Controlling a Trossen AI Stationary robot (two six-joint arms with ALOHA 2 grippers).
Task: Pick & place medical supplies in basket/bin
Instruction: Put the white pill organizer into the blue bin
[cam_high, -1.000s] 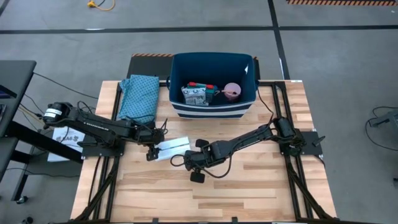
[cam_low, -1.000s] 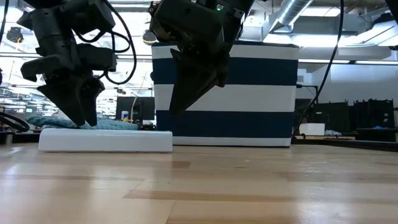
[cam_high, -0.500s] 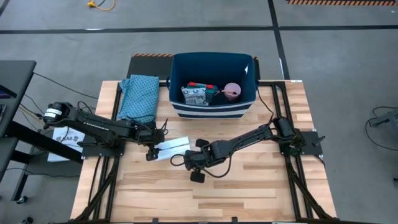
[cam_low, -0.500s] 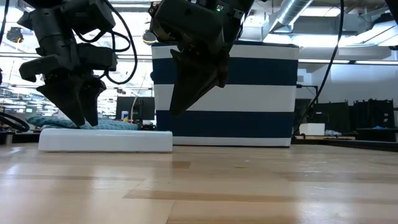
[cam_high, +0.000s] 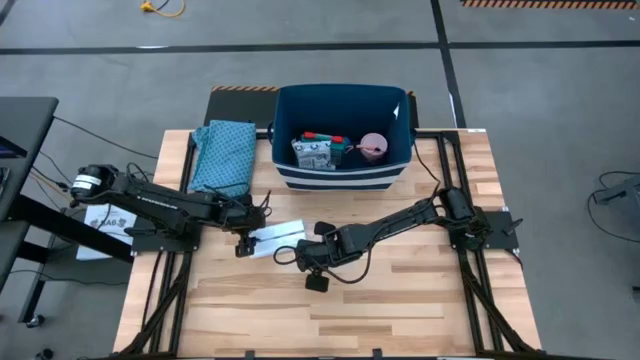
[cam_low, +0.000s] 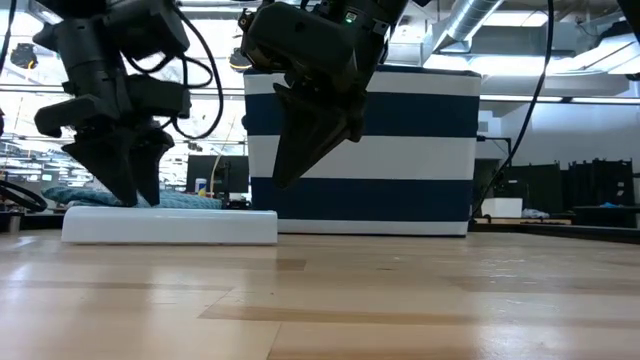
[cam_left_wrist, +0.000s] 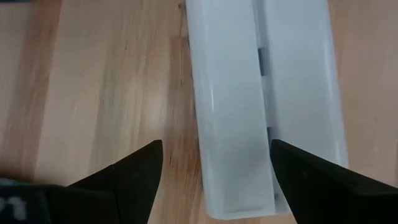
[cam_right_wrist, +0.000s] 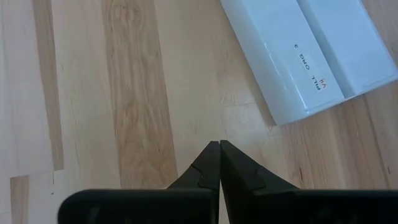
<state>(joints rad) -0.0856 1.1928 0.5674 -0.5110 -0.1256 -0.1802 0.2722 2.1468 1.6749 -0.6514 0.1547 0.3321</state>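
The white compartment tray (cam_high: 280, 236) lies flat on the wooden table, in front of the navy bin (cam_high: 340, 178). My left gripper (cam_high: 243, 243) points down at the tray's left end (cam_left_wrist: 239, 199) and is open, with one finger beside the tray's long edge and the other over its middle. My right gripper (cam_high: 303, 262) is shut and hangs above bare wood just near of the tray's right end (cam_right_wrist: 280, 112). A patterned box (cam_high: 318, 150) and a pink roll (cam_high: 374, 147) lie inside the bin. My left gripper comes at the tray's left end from above, its fingers (cam_low: 128, 195) pointing down and reaching to about the tray's top face (cam_low: 150, 214). I cannot tell whether they touch it. The tray lies flat on the table.
A teal patterned folded cloth (cam_high: 224, 155) lies at the table's far left, beside the bin. The bin's striped wall (cam_low: 400, 150) stands behind my right gripper. Bare wood (cam_high: 400, 300) fills the near half of the table. Papers (cam_high: 105, 220) lie off the left edge.
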